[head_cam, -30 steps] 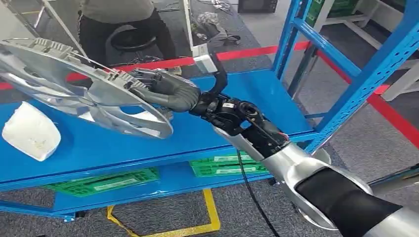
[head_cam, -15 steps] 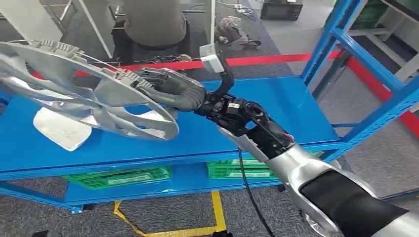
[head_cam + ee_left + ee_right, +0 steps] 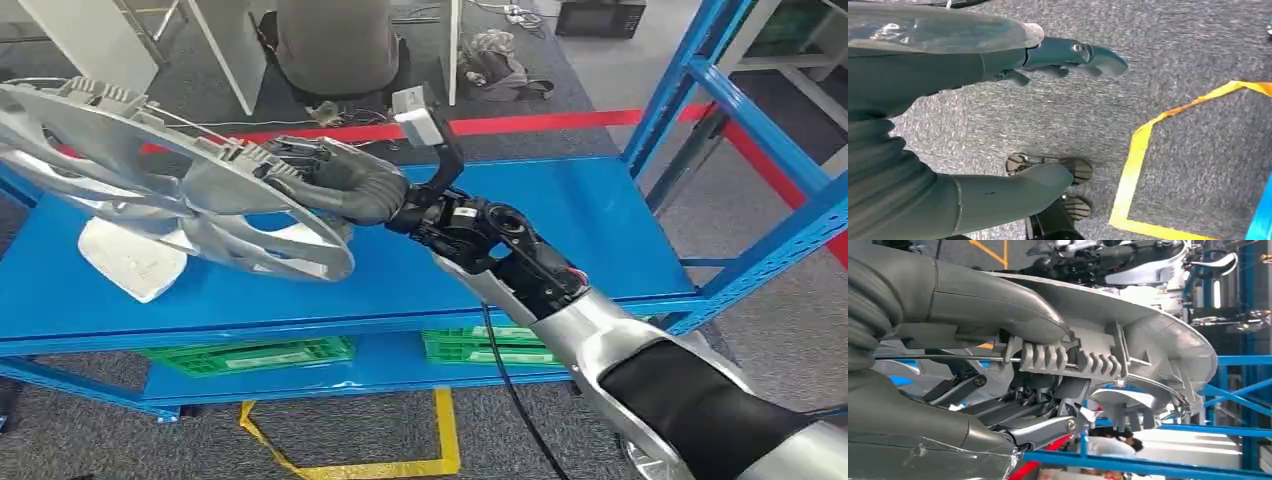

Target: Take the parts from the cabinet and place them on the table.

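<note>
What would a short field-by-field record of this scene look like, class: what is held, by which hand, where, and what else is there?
held part: silver wheel cover
holding hand: right hand, gripping the cover's rim
position of cover: tilted, raised above the blue shelf
other part: white part lying on the shelf, partly behind the cover
left hand: holds nothing, over grey carpet
below shelf: green crates
floor: yellow tape, red tape
</note>
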Controlling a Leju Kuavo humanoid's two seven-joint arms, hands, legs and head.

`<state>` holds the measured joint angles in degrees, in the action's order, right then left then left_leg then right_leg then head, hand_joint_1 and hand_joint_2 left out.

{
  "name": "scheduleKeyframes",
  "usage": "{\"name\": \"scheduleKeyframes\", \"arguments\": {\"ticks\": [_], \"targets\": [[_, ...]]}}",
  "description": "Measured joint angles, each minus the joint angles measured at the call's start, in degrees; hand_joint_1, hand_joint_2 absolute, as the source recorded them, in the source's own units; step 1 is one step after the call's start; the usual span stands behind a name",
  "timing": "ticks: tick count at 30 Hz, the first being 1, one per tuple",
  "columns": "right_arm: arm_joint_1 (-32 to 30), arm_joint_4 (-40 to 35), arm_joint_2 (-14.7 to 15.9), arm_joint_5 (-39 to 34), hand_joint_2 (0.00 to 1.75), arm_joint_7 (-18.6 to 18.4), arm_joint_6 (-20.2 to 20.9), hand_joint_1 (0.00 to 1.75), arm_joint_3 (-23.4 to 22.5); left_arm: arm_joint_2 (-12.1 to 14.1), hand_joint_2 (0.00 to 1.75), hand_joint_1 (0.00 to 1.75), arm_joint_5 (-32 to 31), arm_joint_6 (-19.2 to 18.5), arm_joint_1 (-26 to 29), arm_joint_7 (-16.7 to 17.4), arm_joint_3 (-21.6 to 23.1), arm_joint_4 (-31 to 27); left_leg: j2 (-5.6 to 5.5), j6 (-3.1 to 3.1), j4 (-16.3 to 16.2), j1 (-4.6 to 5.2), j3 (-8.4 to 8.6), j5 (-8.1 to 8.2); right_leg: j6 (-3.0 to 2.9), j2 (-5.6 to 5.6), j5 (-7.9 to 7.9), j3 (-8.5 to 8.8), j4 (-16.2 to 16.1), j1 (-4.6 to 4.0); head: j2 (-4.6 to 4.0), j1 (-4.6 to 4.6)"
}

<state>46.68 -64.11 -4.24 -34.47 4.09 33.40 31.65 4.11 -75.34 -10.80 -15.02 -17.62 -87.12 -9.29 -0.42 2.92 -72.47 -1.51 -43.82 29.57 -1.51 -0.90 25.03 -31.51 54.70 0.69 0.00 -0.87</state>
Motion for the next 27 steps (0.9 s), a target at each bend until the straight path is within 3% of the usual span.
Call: {"name": "scheduleKeyframes", "arguments": {"ticks": [1, 2, 3, 4, 5, 8, 9, 11, 13, 14, 15, 17, 18, 19, 20, 23, 24, 25, 26, 27], "targets": [[0.02, 0.0, 0.0, 0.07, 1.75, 0.0, 0.02, 1.75, 0.0, 0.06, 1.75, 0.0, 0.0, 0.0, -0.01, -0.02, 0.0, 0.0, 0.12, 0.08, 3.73, -0.16, 1.73, -2.25, 0.08, -0.26, 0.09, 0.02, 0.04, 0.01, 0.0, 0.04], [0.07, 0.0, 0.0, 0.07, 1.75, 0.02, 0.04, 1.75, 0.0, 0.18, 1.75, 0.0, 0.0, 0.0, -0.04, -0.02, 0.0, 0.0, 0.44, 0.09, 9.37, -0.25, 4.53, -4.9, 0.29, -0.49, 0.23, 0.11, 0.13, 0.12, 0.0, 0.02], [0.16, -0.02, -0.02, 0.07, 1.75, 0.02, 0.09, 1.75, 0.0, 0.17, 1.75, 0.0, 0.0, 0.0, -0.06, -0.04, 0.0, 0.0, 1.52, 0.18, 14.86, -0.28, 7.51, -7.09, 0.66, -0.64, 0.48, 0.21, 0.29, 0.14, 0.0, 0.09], [0.26, -0.04, -0.02, 0.07, 1.75, 0.04, 0.09, 1.75, 0.0, 0.11, 1.75, 0.0, 0.0, 0.0, -0.22, -0.04, 0.0, 0.0, 2.71, 0.09, 17.48, -0.01, 8.83, -6.57, 1.01, -0.8, 0.7, 0.11, 0.44, -0.23, 0.0, 0.48], [0.35, -0.07, -0.02, 0.09, 1.75, 0.07, 0.07, 1.75, -0.07, 0.13, 1.75, 0.0, 0.0, 0.0, -0.26, -0.07, 0.0, 0.0, 1.77, -0.87, 17.6, 0.17, 8.67, -6.93, 1.31, -0.85, 0.87, 0.07, 0.58, -0.52, 0.0, 0.44], [0.35, -0.07, -0.02, 0.28, 1.75, 0.02, 0.09, 1.75, -0.02, 0.0, 1.75, 0.0, -0.02, 0.0, -0.14, -0.07, 0.0, 0.0, 1.01, -2.01, 17.38, 0.27, 8.66, -6.6, 2.15, -1.67, 1.26, 0.57, 0.33, -0.47, 0.0, -0.39], [0.4, -0.07, -0.02, 0.37, 1.75, 0.0, 0.09, 1.75, -0.07, 0.0, 1.75, 0.0, 0.0, 0.0, -0.11, -0.07, 0.0, 0.0, 0.72, -2.4, 17.58, 0.02, 8.88, -6.71, 2.6, -1.28, 1.84, 0.31, 0.79, -0.14, 0.0, -0.54], [0.35, -0.07, -0.02, 0.57, 1.75, -0.07, 0.09, 1.75, -0.07, 0.02, 1.75, 0.0, 0.02, 0.0, -0.22, -0.17, 0.0, 0.0, 0.37, -3.13, 17.57, 0.17, 8.99, -6.59, 2.69, 0.02, 5.74, -2.36, 7.09, -0.12, 0.0, -1.07], [0.19, -0.04, -0.02, 0.57, 1.75, -0.13, 0.09, 1.75, -0.07, 0.04, 1.75, 0.0, 0.13, 0.0, -0.15, -0.24, 0.0, 0.0, -0.21, -3.51, 17.54, 0.46, 9.0, -6.49, 2.76, 0.54, 9.88, -7.18, 17.33, -0.17, 0.0, -1.79], [-0.01, -0.04, -0.02, 0.57, 1.75, -0.15, 0.09, 1.75, -0.07, 0.0, 1.75, 0.0, 0.15, 0.0, -0.05, -0.24, 0.0, 0.0, -0.59, -3.57, 17.54, 0.61, 9.08, -6.45, 2.72, 0.59, 10.31, -8.72, 20.16, -0.17, 0.0, -1.95], [-0.13, -0.02, -0.02, 0.59, 1.75, -0.22, 0.09, 1.75, -0.04, -0.02, 1.75, 0.0, 0.17, 0.0, 0.02, -0.24, 0.0, 0.0, -1.04, -3.62, 17.53, 0.69, 9.19, -6.4, 2.57, 0.64, 9.29, -8.83, 19.9, -0.19, 0.0, -2.03], [-0.07, -0.02, -0.02, 0.66, 1.75, -0.22, 0.11, 1.75, -0.04, -0.04, 1.75, 0.0, 0.26, 0.0, 0.03, -0.28, 0.0, 0.0, -1.96, -3.58, 17.49, 0.84, 9.52, -6.28, 1.9, 0.96, 4.14, -5.77, 12.33, -0.26, 0.0, -2.4], [0.04, -0.02, -0.02, 0.66, 1.75, -0.2, 0.17, 1.75, -0.04, -0.04, 1.75, 0.0, 0.3, 0.0, 0.02, -0.31, 0.0, 0.0, -2.4, -3.47, 17.49, 0.89, 9.75, -6.19, 1.4, 1.77, 1.13, -3.4, 6.77, -0.37, 0.0, -2.64], [0.14, -0.02, -0.02, 0.66, 1.75, -0.11, 0.35, 1.75, -0.04, -0.11, 1.75, 0.0, 0.44, 0.0, 0.05, -0.42, 0.0, 0.0, -2.76, -3.39, 17.53, 0.77, 9.67, -6.11, 0.75, 3.54, -0.05, -2.03, 2.9, -0.38, 0.0, -2.82], [0.19, 0.0, -0.04, 0.64, 1.75, 0.04, 0.63, 1.75, -0.04, -0.15, 1.75, 0.0, 0.68, 0.0, 0.01, -0.55, 0.0, 0.0, -3.08, -3.13, 17.29, 1.21, 9.39, -6.12, 0.74, 3.83, -0.01, -0.99, 1.94, -0.3, 0.0, -2.33], [0.2, 0.0, -0.15, 0.68, 1.75, 0.24, 0.7, 1.75, 0.04, -0.07, 1.75, 0.0, 0.81, 0.0, 0.73, -0.7, 0.0, 0.0, -4.03, -2.02, 17.69, 0.56, 9.05, -6.67, 0.6, 2.99, 0.37, -0.63, 1.06, -0.69, 0.0, -2.73], [0.23, 0.02, -0.22, 0.74, 1.75, 0.26, 0.7, 1.75, 0.04, 0.18, 1.75, 0.0, 0.85, 0.02, 0.82, -0.77, 0.0, -0.02, -3.87, -1.82, 17.61, 0.76, 9.04, -6.42, 0.36, 2.45, 0.05, -0.12, 0.25, -0.08, 0.0, -2.75], [0.18, 0.02, -0.24, 0.76, 1.75, 0.3, 0.72, 1.75, 0.04, 0.08, 1.75, 0.0, 0.94, 0.02, 0.85, -0.85, 0.0, 0.0, -1.76, -1.42, 16.44, 0.71, 8.55, -5.57, 0.17, 2.0, -0.15, 0.21, -0.17, -0.08, 0.0, -2.45], [0.37, 0.0, -0.28, 0.74, 1.75, 0.46, 0.76, 1.75, 0.04, 0.2, 1.75, 0.0, 0.96, 0.07, 0.72, -0.9, 0.0, 0.0, -0.68, -1.09, 12.98, 0.65, 6.87, -3.53, -0.15, 1.49, -0.21, 0.22, -0.24, -0.08, 0.0, -1.81], [0.43, 0.0, -0.35, 0.74, 1.75, 0.53, 0.79, 1.75, 0.04, 0.31, 1.75, 0.0, 0.96, 0.15, 0.63, -0.9, 0.0, 0.0, -0.42, -0.74, 7.95, 0.53, 4.39, -1.27, -0.16, 1.05, -0.2, 0.21, -0.24, -0.08, 0.0, -1.42]]}}
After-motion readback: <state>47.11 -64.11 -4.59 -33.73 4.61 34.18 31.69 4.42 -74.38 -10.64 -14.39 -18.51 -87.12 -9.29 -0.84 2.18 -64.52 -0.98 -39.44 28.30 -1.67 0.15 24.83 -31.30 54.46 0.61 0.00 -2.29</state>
